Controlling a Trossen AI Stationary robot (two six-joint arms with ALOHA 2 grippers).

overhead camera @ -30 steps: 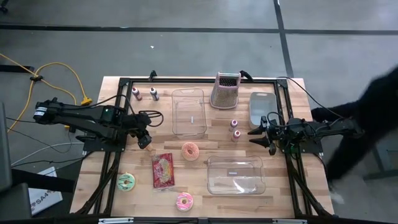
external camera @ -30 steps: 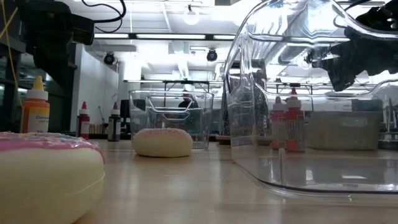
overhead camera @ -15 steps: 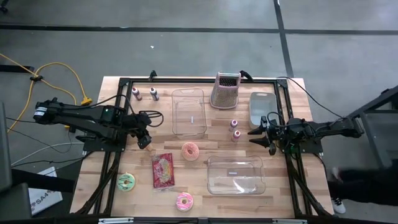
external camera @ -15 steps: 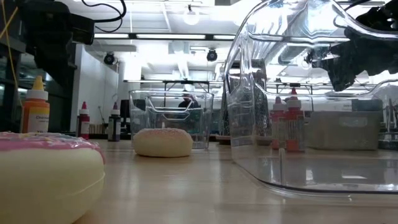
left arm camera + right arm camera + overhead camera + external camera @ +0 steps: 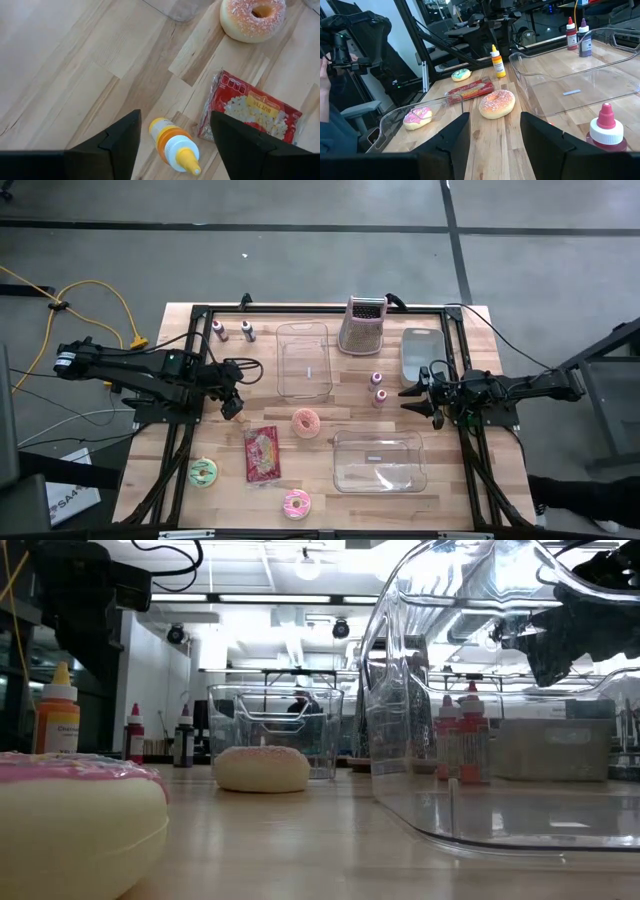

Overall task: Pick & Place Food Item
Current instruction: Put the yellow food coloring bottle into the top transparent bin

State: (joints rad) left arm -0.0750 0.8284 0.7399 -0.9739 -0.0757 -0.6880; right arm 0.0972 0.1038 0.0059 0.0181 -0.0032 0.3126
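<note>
My left gripper (image 5: pixel 232 405) (image 5: pixel 175 116) hangs open, tilted down over the left half of the table. A yellow squeeze bottle (image 5: pixel 175 150) (image 5: pixel 496 61) stands on the wood below the gap between its fingers, apart from both. Beyond the bottle lie a red snack packet (image 5: pixel 262 453) (image 5: pixel 250 112) and an orange sprinkled donut (image 5: pixel 305 423) (image 5: pixel 252 17). A green donut (image 5: pixel 203 472) and a pink donut (image 5: pixel 296 503) rest flat near the front edge. My right gripper (image 5: pixel 410 398) (image 5: pixel 492 122) waits open and level at the right, with nothing between its fingers.
Two clear tubs (image 5: pixel 303 360) (image 5: pixel 379 461), a metal grater (image 5: pixel 365 325), a grey open box (image 5: pixel 420 352) and small sauce bottles (image 5: pixel 219 330) (image 5: pixel 379 388) stand about. Bare wood lies between the tubs. A person's foot shows at the lower right (image 5: pixel 585 498).
Both arms have kept still. A dark-clothed person beside the table's right edge has walked away toward the near side and is now almost out of the high view.
</note>
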